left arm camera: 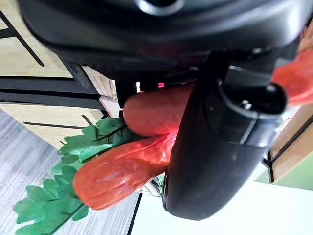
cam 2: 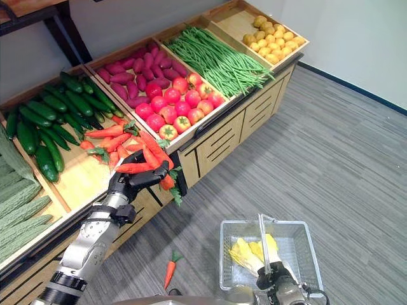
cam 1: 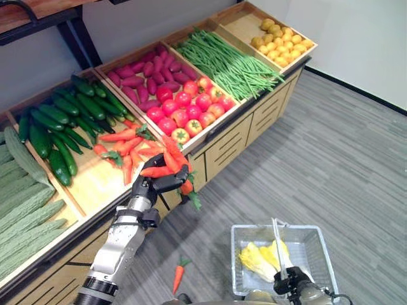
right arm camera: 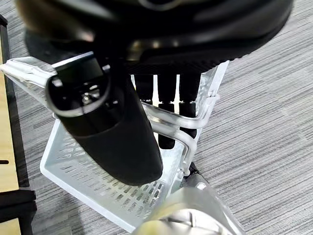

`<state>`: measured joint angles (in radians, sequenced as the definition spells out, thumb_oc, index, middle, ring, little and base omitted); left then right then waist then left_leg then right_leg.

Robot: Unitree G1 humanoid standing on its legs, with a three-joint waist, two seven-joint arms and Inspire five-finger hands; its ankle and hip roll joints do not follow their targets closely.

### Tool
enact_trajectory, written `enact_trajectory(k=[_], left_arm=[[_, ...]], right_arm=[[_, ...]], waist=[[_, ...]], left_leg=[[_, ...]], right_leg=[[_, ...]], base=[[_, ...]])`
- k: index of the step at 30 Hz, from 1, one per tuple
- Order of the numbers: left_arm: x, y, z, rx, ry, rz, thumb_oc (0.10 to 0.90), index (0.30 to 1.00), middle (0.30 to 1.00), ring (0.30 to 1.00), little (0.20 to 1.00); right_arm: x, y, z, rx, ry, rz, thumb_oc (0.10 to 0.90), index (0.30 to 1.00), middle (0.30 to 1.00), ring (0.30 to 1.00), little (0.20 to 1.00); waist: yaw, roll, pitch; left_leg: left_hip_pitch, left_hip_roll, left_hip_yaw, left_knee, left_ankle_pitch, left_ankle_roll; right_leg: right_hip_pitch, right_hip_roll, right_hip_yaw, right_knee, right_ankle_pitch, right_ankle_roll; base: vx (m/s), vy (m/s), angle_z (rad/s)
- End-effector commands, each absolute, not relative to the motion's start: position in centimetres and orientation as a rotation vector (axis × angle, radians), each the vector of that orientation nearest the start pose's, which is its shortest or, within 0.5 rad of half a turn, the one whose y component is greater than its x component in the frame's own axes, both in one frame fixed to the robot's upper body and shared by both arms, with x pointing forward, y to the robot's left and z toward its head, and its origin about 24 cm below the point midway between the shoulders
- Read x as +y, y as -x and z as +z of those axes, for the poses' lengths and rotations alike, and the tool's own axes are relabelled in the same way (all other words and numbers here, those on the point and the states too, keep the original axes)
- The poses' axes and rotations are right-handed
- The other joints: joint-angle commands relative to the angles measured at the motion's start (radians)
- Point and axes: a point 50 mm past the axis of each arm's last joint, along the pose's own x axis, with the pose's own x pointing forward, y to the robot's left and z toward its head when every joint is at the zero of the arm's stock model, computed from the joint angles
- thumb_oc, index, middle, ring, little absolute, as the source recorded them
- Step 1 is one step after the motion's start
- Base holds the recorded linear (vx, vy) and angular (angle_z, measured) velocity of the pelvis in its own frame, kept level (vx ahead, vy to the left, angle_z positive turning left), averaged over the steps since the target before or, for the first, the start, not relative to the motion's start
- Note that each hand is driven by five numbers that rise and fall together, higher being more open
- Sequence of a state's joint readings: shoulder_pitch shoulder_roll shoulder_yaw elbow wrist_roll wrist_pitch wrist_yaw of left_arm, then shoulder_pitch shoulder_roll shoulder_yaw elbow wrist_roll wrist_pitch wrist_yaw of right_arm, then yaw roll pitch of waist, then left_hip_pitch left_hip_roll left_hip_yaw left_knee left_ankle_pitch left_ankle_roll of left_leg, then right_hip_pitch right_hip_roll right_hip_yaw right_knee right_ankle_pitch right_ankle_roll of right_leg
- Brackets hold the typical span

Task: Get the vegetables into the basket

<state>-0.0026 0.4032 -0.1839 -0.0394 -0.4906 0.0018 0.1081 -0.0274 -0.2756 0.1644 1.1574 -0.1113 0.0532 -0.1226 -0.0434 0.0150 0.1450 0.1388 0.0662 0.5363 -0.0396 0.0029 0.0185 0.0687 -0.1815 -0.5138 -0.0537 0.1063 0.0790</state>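
Note:
My left hand (cam 1: pixel 147 187) is shut on a bunch of orange carrots (cam 1: pixel 170 166) with green tops, held at the front edge of the produce stand; the left wrist view shows the carrots (left arm camera: pixel 122 169) pinned under my thumb (left arm camera: pixel 210 147). My right hand (cam 1: pixel 289 278) is shut on the handle (right arm camera: pixel 168 125) of a clear plastic basket (cam 1: pixel 315 238), which hangs low over the floor at lower right. Pale yellow-white leafy vegetables (cam 1: pixel 261 257) lie inside the basket. One carrot (cam 1: pixel 179 276) lies on the grey floor between the stand and the basket.
The wooden stand (cam 1: pixel 222 143) holds bins of loose carrots (cam 1: pixel 121 143), cucumbers (cam 1: pixel 60 121), bitter gourds (cam 1: pixel 22 203), purple sweet potatoes (cam 1: pixel 143 73), tomatoes (cam 1: pixel 184 108), green beans (cam 1: pixel 229 60) and small yellow potatoes (cam 1: pixel 280 38). Grey striped floor spreads to the right.

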Motion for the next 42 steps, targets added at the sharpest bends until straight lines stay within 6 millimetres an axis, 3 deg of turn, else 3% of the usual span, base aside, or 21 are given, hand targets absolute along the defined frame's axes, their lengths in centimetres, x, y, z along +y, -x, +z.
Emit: enact_trajectory(k=[1, 3, 5, 7, 8, 9, 11, 12, 14, 15, 16, 21, 25, 28, 36, 37, 38, 40, 42], left_arm=[[17.7, -26.2, 10.7, -0.235, 0.104, -0.127, 0.400, 0.300, 0.300, 0.300, 0.300], [17.5, -26.2, 10.6, -0.232, 0.122, -0.131, 0.400, 0.300, 0.300, 0.300, 0.300], [17.4, -26.2, 10.6, -0.232, 0.135, -0.139, 0.400, 0.300, 0.300, 0.300, 0.300], [17.4, -26.3, 10.6, -0.233, 0.135, -0.139, 0.400, 0.300, 0.300, 0.300, 0.300], [17.2, -26.3, 10.5, -0.231, 0.148, -0.142, 0.400, 0.300, 0.300, 0.300, 0.300], [17.0, -26.4, 10.7, -0.237, 0.154, -0.146, 0.400, 0.300, 0.300, 0.300, 0.300], [16.9, -26.5, 10.9, -0.249, 0.154, -0.147, 0.400, 0.300, 0.300, 0.300, 0.300], [17.0, -26.5, 11.0, -0.254, 0.152, -0.142, 0.400, 0.300, 0.300, 0.300, 0.300], [17.2, -26.5, 11.2, -0.269, 0.140, -0.136, 0.400, 0.300, 0.300, 0.300, 0.300], [17.2, -26.5, 11.2, -0.269, 0.140, -0.136, 0.400, 0.300, 0.300, 0.300, 0.300], [17.7, -26.4, 11.4, -0.282, 0.105, -0.128, 0.400, 0.300, 0.300, 0.300, 0.300], [17.6, -26.1, 12.3, -0.313, 0.063, -0.165, 0.400, 0.300, 0.300, 0.300, 0.300], [17.7, -26.2, 12.6, -0.323, 0.042, -0.161, 0.400, 0.300, 0.300, 0.300, 0.300], [17.8, -26.2, 12.5, -0.320, 0.036, -0.156, 0.400, 0.300, 0.300, 0.300, 0.300], [18.2, -26.6, 12.9, -0.329, -0.021, -0.139, 0.400, 0.300, 0.300, 0.300, 0.300], [18.2, -26.6, 12.9, -0.328, -0.018, -0.132, 0.400, 0.300, 0.300, 0.300, 0.300], [18.5, -26.6, 12.7, -0.319, -0.019, -0.121, 0.400, 0.300, 0.300, 0.300, 0.300], [18.8, -26.7, 12.7, -0.314, -0.017, -0.108, 0.400, 0.300, 0.300, 0.300, 0.300], [18.7, -26.8, 12.9, -0.317, -0.015, -0.114, 0.400, 0.300, 0.300, 0.300, 0.300]], right_arm=[[-25.4, -10.1, -15.3, 1.200, 0.600, -0.028, 0.400, 0.300, 0.300, 0.300, 0.300], [-25.7, -10.3, -15.1, 1.193, 0.624, -0.025, 0.400, 0.300, 0.300, 0.300, 0.300], [-26.1, -10.6, -14.9, 1.187, 0.652, -0.022, 0.400, 0.300, 0.300, 0.300, 0.300], [-26.1, -10.6, -14.9, 1.186, 0.652, -0.022, 0.400, 0.300, 0.300, 0.300, 0.300], [-26.4, -10.7, -14.8, 1.186, 0.668, -0.021, 0.400, 0.300, 0.300, 0.300, 0.300], [-26.5, -10.9, -14.8, 1.184, 0.682, -0.017, 0.400, 0.300, 0.300, 0.300, 0.300], [-26.5, -11.1, -14.7, 1.181, 0.696, -0.005, 0.400, 0.300, 0.300, 0.300, 0.300], [-26.4, -11.2, -14.7, 1.178, 0.700, 0.000, 0.400, 0.300, 0.300, 0.300, 0.300], [-26.4, -11.7, -14.6, 1.167, 0.703, 0.008, 0.400, 0.300, 0.300, 0.300, 0.300], [-26.3, -11.7, -14.6, 1.167, 0.703, 0.008, 0.400, 0.300, 0.300, 0.300, 0.300], [-26.4, -11.9, -14.5, 1.162, 0.701, 0.009, 0.400, 0.300, 0.300, 0.300, 0.300], [-25.9, -11.9, -14.7, 1.166, 0.682, 0.012, 0.400, 0.300, 0.300, 0.300, 0.300], [-25.1, -12.7, -14.7, 1.133, 0.705, 0.046, 0.400, 0.300, 0.300, 0.300, 0.300], [-24.9, -12.7, -14.7, 1.131, 0.707, 0.053, 0.400, 0.300, 0.300, 0.300, 0.300], [-24.9, -12.4, -14.7, 1.137, 0.686, 0.033, 0.400, 0.300, 0.300, 0.300, 0.300], [-24.8, -12.3, -14.8, 1.136, 0.681, 0.029, 0.400, 0.300, 0.300, 0.300, 0.300], [-24.8, -12.3, -14.8, 1.137, 0.681, 0.026, 0.400, 0.300, 0.300, 0.300, 0.300], [-24.6, -12.1, -14.9, 1.139, 0.690, 0.037, 0.400, 0.300, 0.300, 0.300, 0.300], [-24.6, -12.0, -14.9, 1.139, 0.691, 0.039, 0.400, 0.300, 0.300, 0.300, 0.300]], waist=[[0.007, -0.001, -0.050], [0.007, -0.003, -0.043], [0.014, -0.008, -0.026], [0.013, -0.007, -0.026], [0.031, -0.015, -0.001], [0.044, -0.019, 0.013], [0.048, -0.024, 0.010], [0.050, -0.025, 0.007], [0.061, -0.029, 0.001], [0.061, -0.030, 0.000], [0.064, -0.029, 0.004], [0.062, -0.024, 0.008], [0.070, -0.027, 0.016], [0.075, -0.029, 0.019], [0.057, -0.050, 0.065], [0.052, -0.051, 0.071], [0.047, -0.039, 0.079], [0.047, -0.021, 0.079], [0.044, -0.019, 0.073]], left_leg=[[-0.017, 0.008, -0.021, -0.032, -0.065, -0.050], [-0.034, 0.044, -0.013, 0.030, -0.072, -0.074], [-0.084, 0.085, -0.026, 0.168, -0.068, -0.100], [-0.093, 0.094, -0.029, 0.186, -0.074, -0.105], [-0.145, 0.125, -0.085, 0.336, -0.021, -0.136], [-0.183, 0.108, -0.188, 0.379, -0.006, -0.137], [-0.193, 0.038, -0.282, 0.268, -0.041, -0.105], [-0.189, 0.019, -0.314, 0.212, -0.064, -0.092], [-0.194, -0.025, -0.400, 0.100, -0.059, -0.067], [-0.195, -0.027, -0.400, 0.097, -0.056, -0.066], [-0.209, -0.039, -0.436, 0.125, -0.079, -0.048], [-0.206, -0.054, -0.386, 0.163, -0.116, -0.015], [-0.186, -0.082, -0.331, 0.176, -0.153, 0.026], [-0.181, -0.088, -0.319, 0.169, -0.155, 0.035], [-0.182, -0.111, -0.208, 0.229, -0.221, 0.094], [-0.178, -0.107, -0.189, 0.225, -0.222, 0.096], [-0.156, -0.089, -0.158, 0.193, -0.217, 0.087], [-0.135, -0.064, -0.118, 0.140, -0.177, 0.074], [-0.123, -0.065, -0.112, 0.112, -0.166, 0.067]], right_leg=[[-0.068, 0.025, 0.071, 0.001, -0.049, 0.059], [-0.060, 0.050, 0.082, -0.005, -0.077, 0.036], [-0.046, 0.070, 0.095, -0.019, -0.099, 0.012], [-0.046, 0.075, 0.094, -0.021, -0.100, 0.009], [-0.025, 0.093, 0.112, -0.033, -0.117, -0.017], [-0.023, 0.101, 0.126, -0.034, -0.132, -0.028], [-0.040, 0.087, 0.145, -0.034, -0.126, -0.013], [-0.048, 0.084, 0.156, -0.034, -0.116, -0.006], [-0.078, 0.072, 0.190, -0.034, -0.091, 0.003], [-0.080, 0.071, 0.189, -0.034, -0.090, 0.003], [-0.088, 0.075, 0.233, -0.026, -0.087, 0.003], [-0.085, 0.055, 0.267, -0.013, -0.076, 0.015], [-0.106, 0.023, 0.323, 0.011, -0.051, 0.047], [-0.117, 0.017, 0.338, 0.020, -0.042, 0.053], [-0.202, -0.013, 0.424, 0.072, 0.059, 0.101], [-0.211, -0.016, 0.417, 0.078, 0.074, 0.111], [-0.225, -0.026, 0.363, 0.103, 0.077, 0.126], [-0.222, -0.055, 0.254, 0.181, 0.026, 0.113], [-0.203, -0.053, 0.240, 0.195, -0.006, 0.101]], base=[[0.22, -0.472, 0.05], [0.16, -0.380, 0.00], [0.09, -0.279, -0.01], [0.05, -0.166, -0.09], [0.11, -0.246, -0.17], [0.11, -0.223, -0.15], [0.04, 0.078, -0.39], [-0.01, 0.183, -0.58], [-0.01, 0.154, -0.43], [0.04, 0.168, -0.68], [0.04, 0.186, -0.71], [0.04, 0.245, -0.47], [0.01, 0.307, -0.18], [-0.02, 0.217, -0.48], [-0.05, 0.215, -0.45], [-0.06, 0.153, -0.70], [-0.06, 0.117, -0.89], [-0.06, 0.050, -1.10], [0.00, -0.054, -0.71]])
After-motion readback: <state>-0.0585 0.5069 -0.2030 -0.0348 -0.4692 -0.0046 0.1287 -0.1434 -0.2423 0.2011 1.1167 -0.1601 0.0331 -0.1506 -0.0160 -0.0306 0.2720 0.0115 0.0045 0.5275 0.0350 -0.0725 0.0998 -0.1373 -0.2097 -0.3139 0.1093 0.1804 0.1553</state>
